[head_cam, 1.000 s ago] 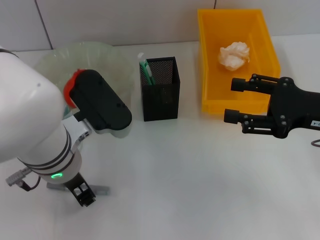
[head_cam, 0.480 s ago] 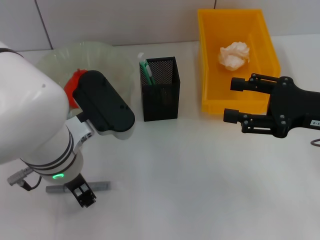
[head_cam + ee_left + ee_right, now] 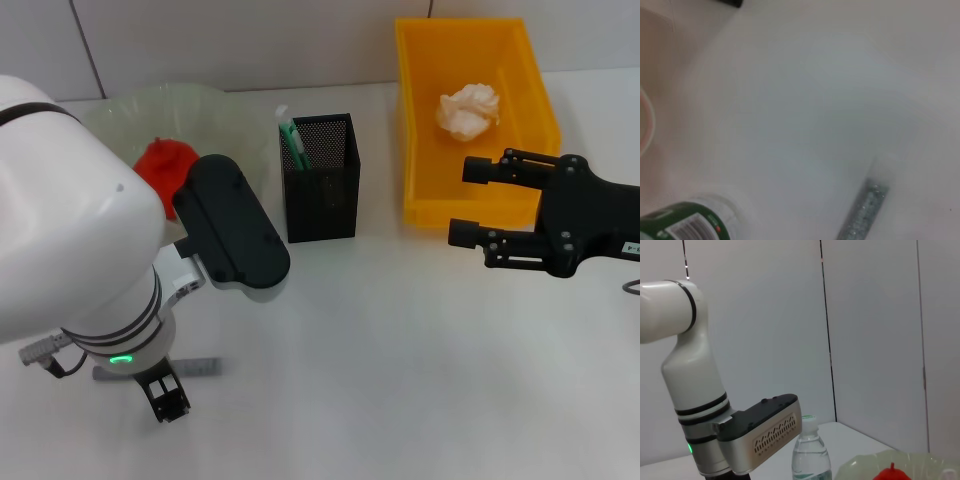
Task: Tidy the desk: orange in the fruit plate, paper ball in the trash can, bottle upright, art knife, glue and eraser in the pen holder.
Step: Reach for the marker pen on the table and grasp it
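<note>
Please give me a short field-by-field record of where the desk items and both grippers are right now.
fruit plate: back left, holds the red-orange fruit
pen holder: black mesh, centre, holds a green-and-white item
trash can: yellow bin, back right, holds the paper ball
bottle: upright, beside the left arm
art knife: grey, flat on the desk, front left
left gripper: low over the desk beside the art knife
right gripper: open, at the trash can's front edge

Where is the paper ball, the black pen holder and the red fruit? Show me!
paper ball [image 3: 468,110], head view, middle of the crumpled paper
pen holder [image 3: 322,195], head view, front mesh wall
red fruit [image 3: 163,166], head view, its top
</note>
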You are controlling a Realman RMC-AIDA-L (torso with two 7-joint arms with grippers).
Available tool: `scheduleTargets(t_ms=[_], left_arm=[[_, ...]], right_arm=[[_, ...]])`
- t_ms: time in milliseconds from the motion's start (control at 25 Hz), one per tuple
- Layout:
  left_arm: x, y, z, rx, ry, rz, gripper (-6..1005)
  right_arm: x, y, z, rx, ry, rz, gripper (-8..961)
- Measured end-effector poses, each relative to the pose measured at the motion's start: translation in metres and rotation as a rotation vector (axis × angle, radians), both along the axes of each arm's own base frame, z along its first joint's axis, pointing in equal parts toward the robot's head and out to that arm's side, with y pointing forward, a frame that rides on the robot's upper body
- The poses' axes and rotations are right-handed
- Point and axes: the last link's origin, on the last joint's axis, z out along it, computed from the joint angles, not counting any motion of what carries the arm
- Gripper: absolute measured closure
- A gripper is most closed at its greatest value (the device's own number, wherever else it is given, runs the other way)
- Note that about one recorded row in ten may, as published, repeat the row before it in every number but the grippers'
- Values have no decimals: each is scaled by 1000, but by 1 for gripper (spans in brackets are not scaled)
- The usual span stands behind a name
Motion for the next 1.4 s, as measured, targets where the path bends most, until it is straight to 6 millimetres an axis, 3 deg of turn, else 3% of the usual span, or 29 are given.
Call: scheduleTargets(t_ms=[520, 1400], left_arm=[[12, 2, 2, -76, 6, -103, 493], [10, 6, 4, -203, 20, -197, 493]], right_arm=[[2, -2, 0, 1, 0, -6, 191], [1, 0, 0, 0, 1, -5, 191]])
